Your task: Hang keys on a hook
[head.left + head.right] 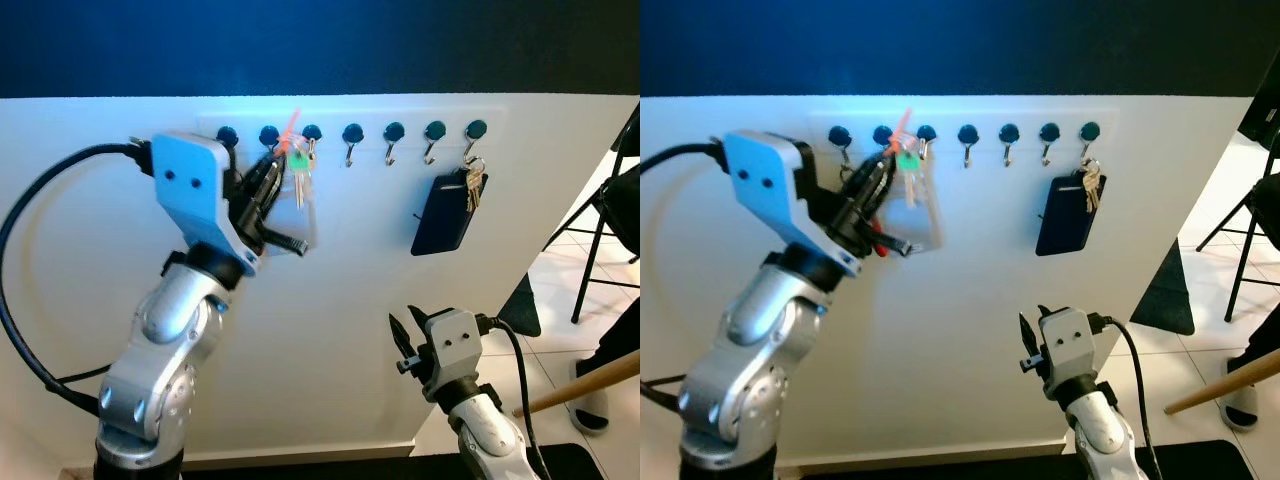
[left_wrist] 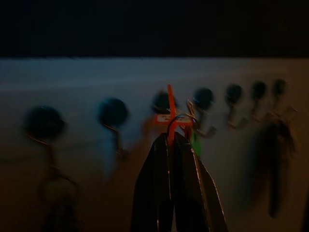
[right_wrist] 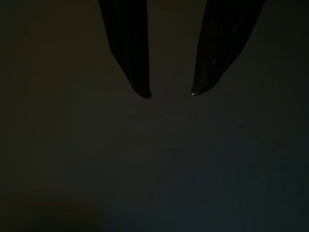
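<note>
The left gripper (image 1: 272,168) is clamped on the orange tag (image 1: 291,130) of the keys (image 1: 299,172), just at the third hook (image 1: 312,136) of the wall row. The bunch looks light and loose and may swing; the tag is the best hold. The right gripper (image 1: 397,333) hangs low, fingers apart.

The two head cameras are looking forward and slightly down at a white wall (image 1: 330,300) from close range, with the row of hooks (image 1: 352,135) sitting high in both views. The two views are sharing the same scene, the right eye view showing it shifted slightly leftward. The left wrist camera is looking along the left gripper (image 2: 173,137) straight at the same hook row from very near, blurred and dim. The right wrist camera is looking past the right gripper (image 3: 169,93) into darkness; nothing beyond its fingertips can be made out.
</note>
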Available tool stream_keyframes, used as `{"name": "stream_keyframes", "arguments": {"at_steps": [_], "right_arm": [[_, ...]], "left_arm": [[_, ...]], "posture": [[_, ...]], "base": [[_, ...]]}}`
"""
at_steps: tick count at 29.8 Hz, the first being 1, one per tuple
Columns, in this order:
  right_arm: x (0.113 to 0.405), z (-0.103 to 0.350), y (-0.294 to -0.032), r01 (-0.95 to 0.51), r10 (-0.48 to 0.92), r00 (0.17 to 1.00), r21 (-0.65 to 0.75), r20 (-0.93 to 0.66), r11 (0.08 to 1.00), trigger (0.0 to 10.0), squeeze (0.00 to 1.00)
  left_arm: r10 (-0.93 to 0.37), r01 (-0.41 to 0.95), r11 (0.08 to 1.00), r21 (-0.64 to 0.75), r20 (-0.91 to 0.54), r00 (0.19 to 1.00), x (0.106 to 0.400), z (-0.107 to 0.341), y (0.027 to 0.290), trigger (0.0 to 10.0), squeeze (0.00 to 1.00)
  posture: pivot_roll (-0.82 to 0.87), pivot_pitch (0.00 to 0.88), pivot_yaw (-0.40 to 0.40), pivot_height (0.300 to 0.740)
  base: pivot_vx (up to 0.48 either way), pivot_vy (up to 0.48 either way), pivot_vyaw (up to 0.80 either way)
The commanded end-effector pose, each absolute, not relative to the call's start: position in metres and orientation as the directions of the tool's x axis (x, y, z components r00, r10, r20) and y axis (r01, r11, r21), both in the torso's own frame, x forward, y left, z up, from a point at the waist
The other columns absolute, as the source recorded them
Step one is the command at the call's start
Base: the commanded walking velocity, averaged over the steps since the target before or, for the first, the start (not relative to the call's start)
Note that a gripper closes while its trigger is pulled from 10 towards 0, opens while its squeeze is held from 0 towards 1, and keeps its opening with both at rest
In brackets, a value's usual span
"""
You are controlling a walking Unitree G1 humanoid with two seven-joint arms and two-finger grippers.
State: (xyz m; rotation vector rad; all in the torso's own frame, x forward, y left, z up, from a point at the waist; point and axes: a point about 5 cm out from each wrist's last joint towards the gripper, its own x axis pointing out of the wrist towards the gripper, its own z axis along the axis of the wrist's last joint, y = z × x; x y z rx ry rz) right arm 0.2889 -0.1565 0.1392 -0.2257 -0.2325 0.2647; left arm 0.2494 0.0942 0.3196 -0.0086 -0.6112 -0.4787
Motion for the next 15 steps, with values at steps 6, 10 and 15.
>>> {"name": "stream_keyframes", "arguments": {"at_steps": [6,10,15], "right_arm": [[0.286,0.133,-0.16,-0.232,0.279,0.945,-0.25,0.172,0.94,10.0,0.0],[0.286,0.133,-0.159,-0.233,0.28,0.944,-0.249,0.172,0.94,10.0,0.0],[0.287,0.134,-0.158,-0.235,0.282,0.944,-0.249,0.173,0.94,10.0,0.0]], "left_arm": [[-0.433,0.413,0.897,0.158,0.504,0.747,0.246,0.302,0.091,10.0,0.0],[-0.425,0.392,0.903,0.174,0.479,0.768,0.247,0.294,0.091,10.0,0.0],[-0.428,0.341,0.902,0.265,0.453,0.782,0.249,0.285,0.091,10.0,0.0]], "posture": [[0.04,0.19,0.004,0.74],[0.04,0.19,0.003,0.74],[0.05,0.191,0.002,0.74]], "base": [[0.0,0.0,0.0],[0.0,0.0,0.0],[0.0,0.0,0.0]]}}
